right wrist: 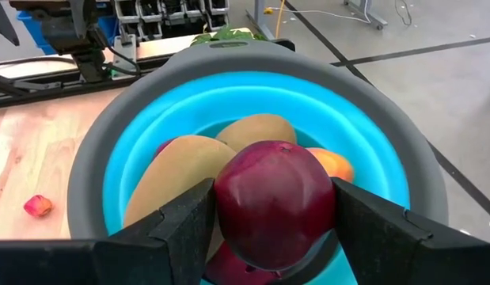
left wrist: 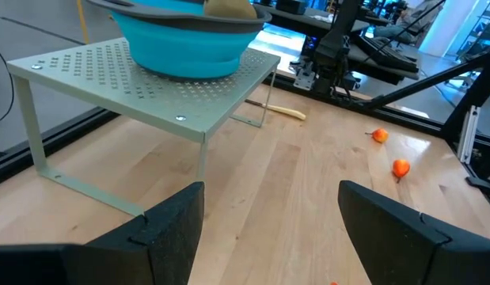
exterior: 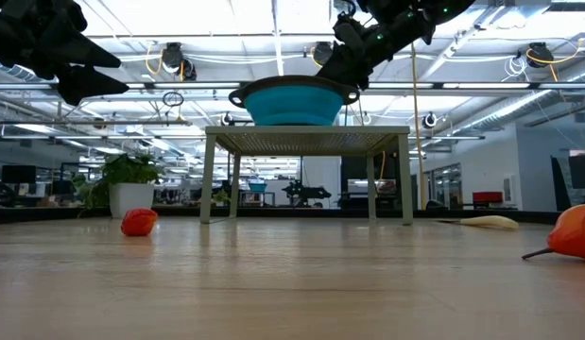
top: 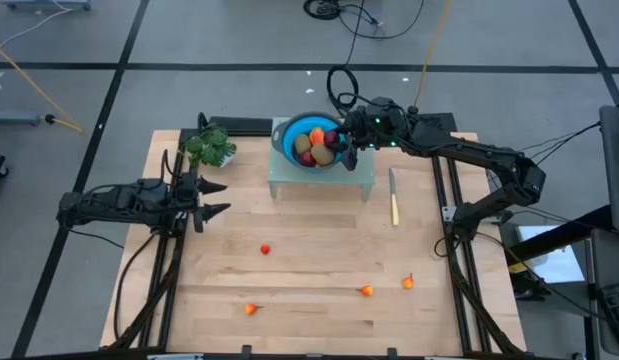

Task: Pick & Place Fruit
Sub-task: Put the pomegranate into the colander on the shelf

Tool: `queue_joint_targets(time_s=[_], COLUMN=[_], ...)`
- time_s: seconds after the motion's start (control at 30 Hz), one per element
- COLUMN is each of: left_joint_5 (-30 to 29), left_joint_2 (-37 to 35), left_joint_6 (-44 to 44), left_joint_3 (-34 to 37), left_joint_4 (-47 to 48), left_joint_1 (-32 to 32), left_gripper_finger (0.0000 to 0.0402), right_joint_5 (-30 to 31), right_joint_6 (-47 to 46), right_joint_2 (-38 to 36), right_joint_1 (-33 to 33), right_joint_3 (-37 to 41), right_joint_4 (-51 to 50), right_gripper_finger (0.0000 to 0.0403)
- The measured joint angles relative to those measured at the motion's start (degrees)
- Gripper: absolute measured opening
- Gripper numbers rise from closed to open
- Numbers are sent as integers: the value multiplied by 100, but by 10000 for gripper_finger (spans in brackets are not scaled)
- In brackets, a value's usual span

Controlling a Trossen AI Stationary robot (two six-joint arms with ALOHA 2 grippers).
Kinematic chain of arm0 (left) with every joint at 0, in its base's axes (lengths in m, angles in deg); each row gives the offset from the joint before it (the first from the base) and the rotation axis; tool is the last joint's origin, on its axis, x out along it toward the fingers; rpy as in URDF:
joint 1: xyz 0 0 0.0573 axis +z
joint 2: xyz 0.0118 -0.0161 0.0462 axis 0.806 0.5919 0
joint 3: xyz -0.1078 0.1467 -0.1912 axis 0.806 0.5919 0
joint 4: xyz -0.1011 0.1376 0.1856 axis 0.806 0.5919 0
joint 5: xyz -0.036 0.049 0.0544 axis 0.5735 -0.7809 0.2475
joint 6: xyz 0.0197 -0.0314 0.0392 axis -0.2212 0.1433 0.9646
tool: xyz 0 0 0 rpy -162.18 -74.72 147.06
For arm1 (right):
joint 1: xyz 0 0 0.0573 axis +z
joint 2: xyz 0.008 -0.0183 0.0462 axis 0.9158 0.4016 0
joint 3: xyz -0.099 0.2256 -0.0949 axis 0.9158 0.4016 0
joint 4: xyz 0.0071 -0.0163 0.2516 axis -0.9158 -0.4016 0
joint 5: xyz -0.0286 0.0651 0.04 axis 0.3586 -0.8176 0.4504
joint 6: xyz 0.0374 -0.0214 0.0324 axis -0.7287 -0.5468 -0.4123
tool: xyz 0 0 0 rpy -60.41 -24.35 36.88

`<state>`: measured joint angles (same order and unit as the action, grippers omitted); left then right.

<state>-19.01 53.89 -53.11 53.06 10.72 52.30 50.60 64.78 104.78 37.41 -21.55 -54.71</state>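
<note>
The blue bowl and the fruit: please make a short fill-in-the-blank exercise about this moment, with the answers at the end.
1. The blue bowl stands on a small perforated metal ____.
2. The right gripper holds a dark red fruit above the ____.
3. The left gripper has its fingers ____ and holds nothing.
4. The number of tiny orange-red pieces lying on the table is ____.

Answers: stand; bowl; open; four

Twin dark robot arms, jointed, matte black.
Left arm (top: 119,203): angular black fingers. Right arm (top: 469,155): small green lights near wrist, black cables alongside.
</note>
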Motion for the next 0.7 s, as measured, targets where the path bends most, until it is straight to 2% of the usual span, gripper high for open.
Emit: queue_joint_targets(time_s=[0.47,0.7], left_joint_5=[0,0], left_joint_2=[0,0], left_joint_6=[2,1], left_joint_3=[0,0], left_joint_4=[0,0], left_joint_1=[-1,-2], left_gripper_finger=[292,292], right_joint_5=[22,452], right_joint_6=[117,119], right_joint_2=[0,0], right_joint_1=[0,9], right_joint_3=[4,7], right_joint_4=[45,261], right_gripper_finger=[236,236])
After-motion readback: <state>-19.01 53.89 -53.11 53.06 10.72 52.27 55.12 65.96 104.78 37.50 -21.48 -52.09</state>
